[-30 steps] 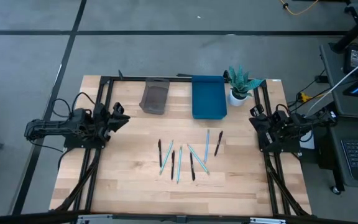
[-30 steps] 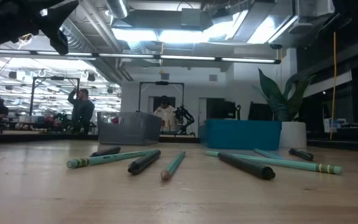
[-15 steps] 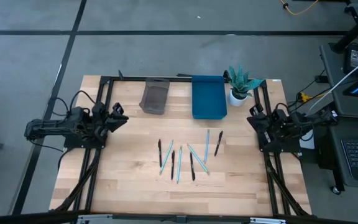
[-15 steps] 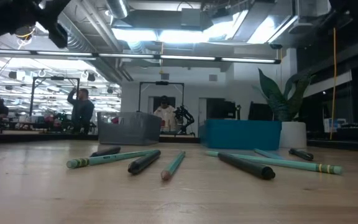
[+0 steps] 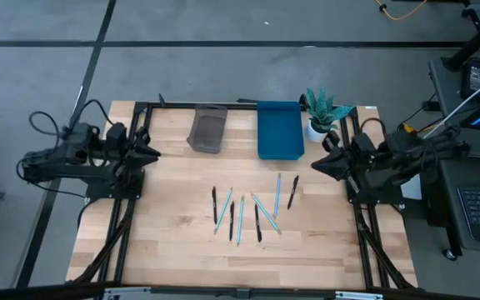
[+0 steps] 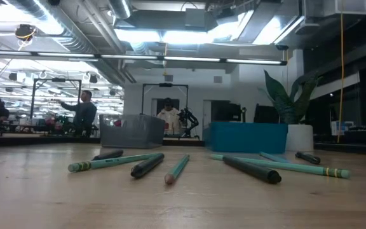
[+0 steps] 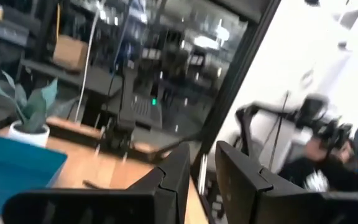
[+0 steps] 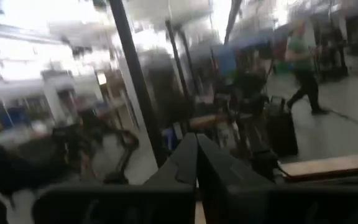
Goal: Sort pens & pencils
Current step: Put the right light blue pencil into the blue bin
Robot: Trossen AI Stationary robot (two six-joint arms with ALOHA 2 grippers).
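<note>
Several black pens (image 5: 232,220) and teal pencils (image 5: 266,212) lie flat in a loose row on the wooden table's middle; the low view shows them too, a pen (image 6: 147,165) beside a pencil (image 6: 178,168). My left gripper (image 5: 151,152) hovers over the table's left edge, pointing about level toward the middle, with a narrow gap between its fingers (image 7: 201,171) and nothing in it. My right gripper (image 5: 317,164) hovers at the right side, level, its fingers (image 8: 196,155) shut and empty. Both are clear of the pens and pencils.
A grey bin (image 5: 207,129) and a blue bin (image 5: 280,129) stand side by side at the table's far edge, with a potted plant (image 5: 321,112) at the far right. Bare wood (image 5: 182,250) lies around the row. People show in the room beyond.
Both arms have risen from their low rest and tipped their grippers up to about level. My right gripper has also reached toward the table's middle. My left gripper has gone up out of the low view. The pens and pencils have stayed put.
</note>
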